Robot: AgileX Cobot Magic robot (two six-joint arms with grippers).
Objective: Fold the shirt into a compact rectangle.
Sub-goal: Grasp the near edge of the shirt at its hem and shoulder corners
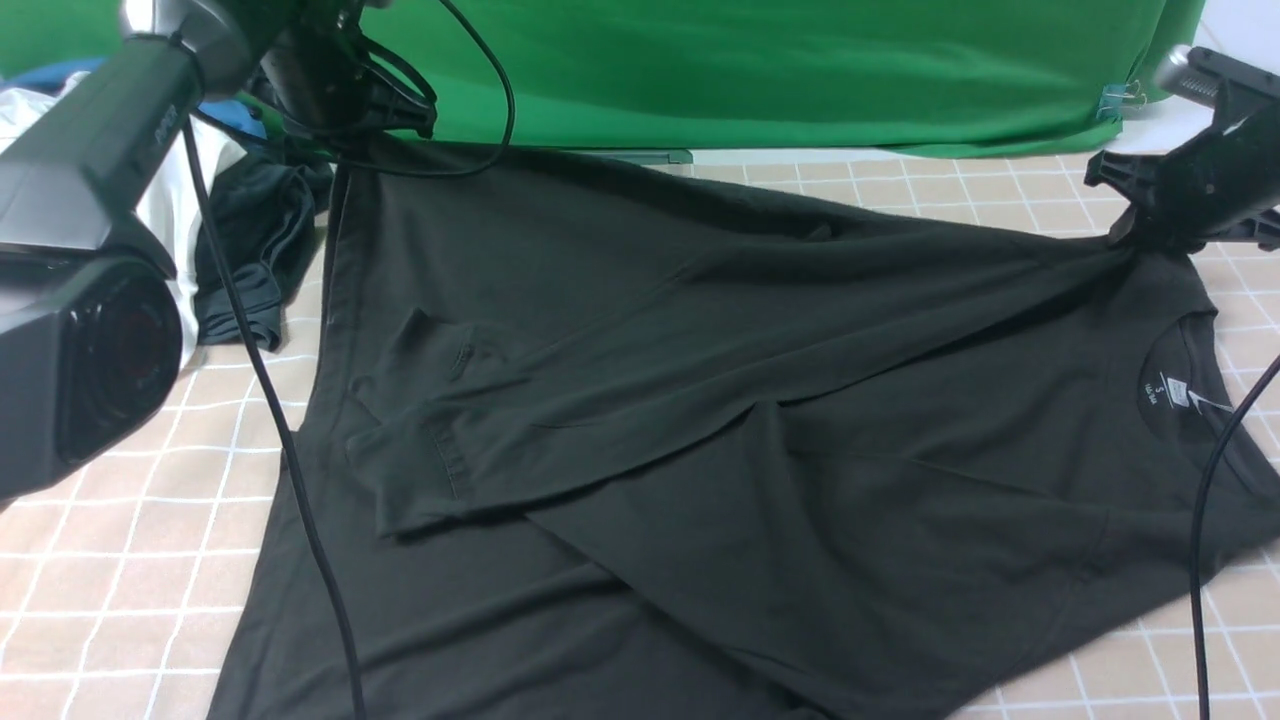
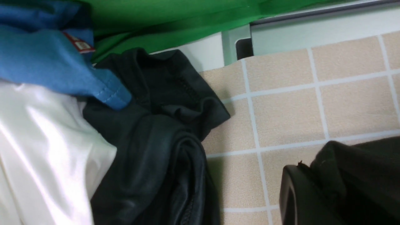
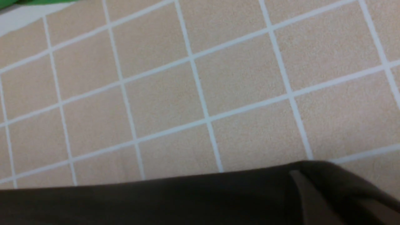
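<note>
The black shirt (image 1: 700, 400) lies spread over the checked table, one sleeve folded across its body and the white neck label (image 1: 1160, 390) at the right. At the far left my left gripper (image 1: 395, 125) is shut on the shirt's far corner; in the left wrist view black cloth (image 2: 359, 175) bunches against a finger (image 2: 297, 193). My right gripper (image 1: 1140, 235) is shut on the shirt's far edge near the collar, and the cloth draws taut between the two grippers. In the right wrist view the shirt (image 3: 156, 203) covers the jaws.
A pile of other clothes sits at the far left: a dark grey shiny garment (image 2: 156, 156), a white shirt (image 2: 40, 150) and a blue garment (image 2: 47, 62). A green backdrop (image 1: 750, 70) hangs behind the table. Black cables (image 1: 260, 380) trail over the shirt.
</note>
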